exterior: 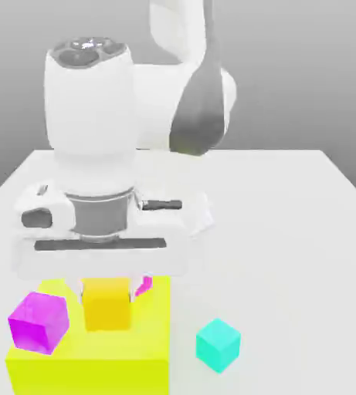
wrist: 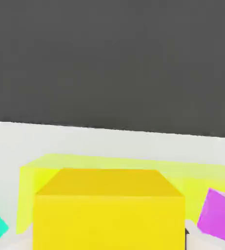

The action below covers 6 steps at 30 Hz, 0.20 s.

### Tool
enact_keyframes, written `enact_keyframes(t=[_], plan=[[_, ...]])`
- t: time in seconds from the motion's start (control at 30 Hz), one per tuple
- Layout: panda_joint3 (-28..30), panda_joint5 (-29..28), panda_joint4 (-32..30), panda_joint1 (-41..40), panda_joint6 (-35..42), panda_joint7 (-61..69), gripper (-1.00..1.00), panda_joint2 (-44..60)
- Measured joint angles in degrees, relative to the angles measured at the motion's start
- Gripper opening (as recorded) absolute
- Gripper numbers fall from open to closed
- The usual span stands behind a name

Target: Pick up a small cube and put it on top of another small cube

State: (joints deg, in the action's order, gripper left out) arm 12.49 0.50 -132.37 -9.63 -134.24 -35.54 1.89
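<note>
The fingers of the gripper are drawn in against two opposite sides of the small yellow-orange cube, holding it between them. The cube sits directly under the hand, its front face turned to the exterior view and its edges close to level. In that view it lies over the large flat yellow block, whose bright top spreads out around it. Whether the cube's underside touches the block or hangs above it cannot be told from here.

Behind the cube, toward the exterior view's right, a small magenta-pink shape peeks out beside the fingertip; most of it is hidden. The magenta cube is near the held cube on the exterior view's left, turned at an angle and overlapping the block's edge in the picture. It seems to be at that edge, though the angle makes its support hard to judge. Well apart on the other side, the cyan cube rests on the pale table, also turned cornerwise, beside the block and clear of it.

In the hand view the held cube looms large in front of the block, with the cyan and magenta cubes partly in sight to either side. Above the fingers, the wide white hand spans the block, and the white arm rises over it, with a grey section at its bend
</note>
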Motion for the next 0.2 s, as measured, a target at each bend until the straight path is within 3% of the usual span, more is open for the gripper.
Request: enact_keyframes(t=[0.07, 0.1, 0.2], plan=[[-0.50, 1.10, -0.82, -0.24, -3.01, -0.24, -1.00, 2.29], [-0.61, 1.43, -1.27, -0.18, -4.53, -0.19, 1.00, 3.38], [-0.61, 1.44, -1.27, -0.18, -4.53, -0.18, 1.00, 3.38]])
